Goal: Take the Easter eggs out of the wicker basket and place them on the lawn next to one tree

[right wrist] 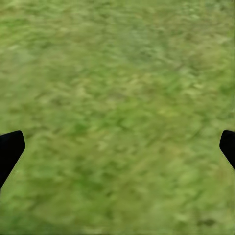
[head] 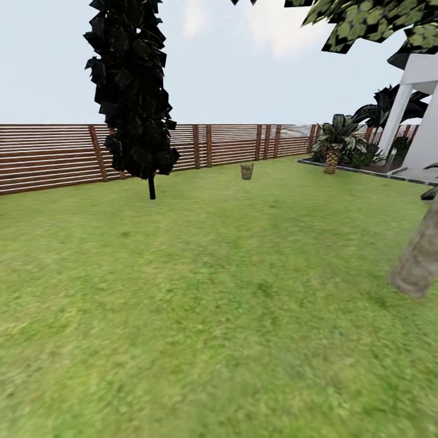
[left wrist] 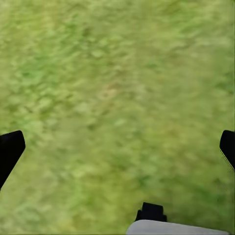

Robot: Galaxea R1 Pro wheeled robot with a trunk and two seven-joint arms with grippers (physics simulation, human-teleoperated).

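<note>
Mottled green lawn (head: 219, 292) spreads across the head view. Far off near the fence stands a small brown-tan woven container (head: 246, 171) that looks like the wicker basket; the Easter eggs cannot be made out at this distance. A thick grey-beige tree trunk (head: 418, 261) rises at the right edge, its leafy crown (head: 365, 24) overhead. My left gripper (left wrist: 117, 147) hangs open over bare grass, black fingertips (left wrist: 10, 149) wide apart. My right gripper (right wrist: 117, 147) is also open above grass, with nothing between its fingertips (right wrist: 10, 147).
A narrow dark cypress (head: 131, 91) stands left of centre. A brown slat fence (head: 55, 155) closes the far side. A short palm (head: 333, 146), shrubs and a white house (head: 423, 115) with a paved edge (head: 365, 171) lie at the far right.
</note>
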